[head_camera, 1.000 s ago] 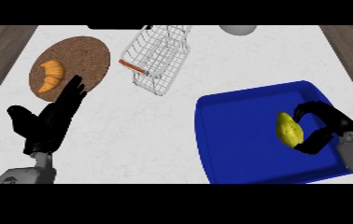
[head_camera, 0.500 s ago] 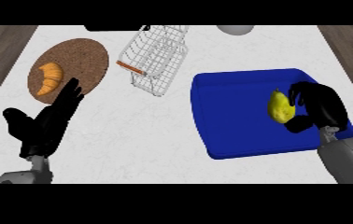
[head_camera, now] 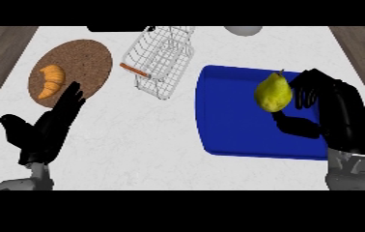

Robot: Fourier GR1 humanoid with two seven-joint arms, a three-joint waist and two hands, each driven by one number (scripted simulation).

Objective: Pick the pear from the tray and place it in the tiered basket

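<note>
At nine o'clock a round brown plate [head_camera: 71, 70] is seen with a croissant [head_camera: 50, 80] lying on its left part; both are placed as in the earlier pictures. Below it, at about eight o'clock, the left hand [head_camera: 44, 129] is shown open, its fingers straight and pointing up toward the plate's lower edge, much as it was half a second ago. Toward twelve o'clock the wire tiered basket [head_camera: 162, 60] is found, with an orange bar along its left side; it is unmoved. At three o'clock the blue tray [head_camera: 228, 124] is laid on the counter, slightly tilted in the view. The pear [head_camera: 273, 92] is seen over the tray's upper right part, stem up, and is gripped by the right hand [head_camera: 321, 112], whose fingers are curled round its right side with the thumb below it. Compared with a second ago, when the pear lay lower against the tray and the hand was only closing beside it, the pear is now shown higher and more upright.

The surface is a pale marbled counter [head_camera: 143, 149]. A strip of wooden floor [head_camera: 13, 47] is visible past its left edge, and a grey round object [head_camera: 244, 30] is cut off at the top, at about one o'clock.
</note>
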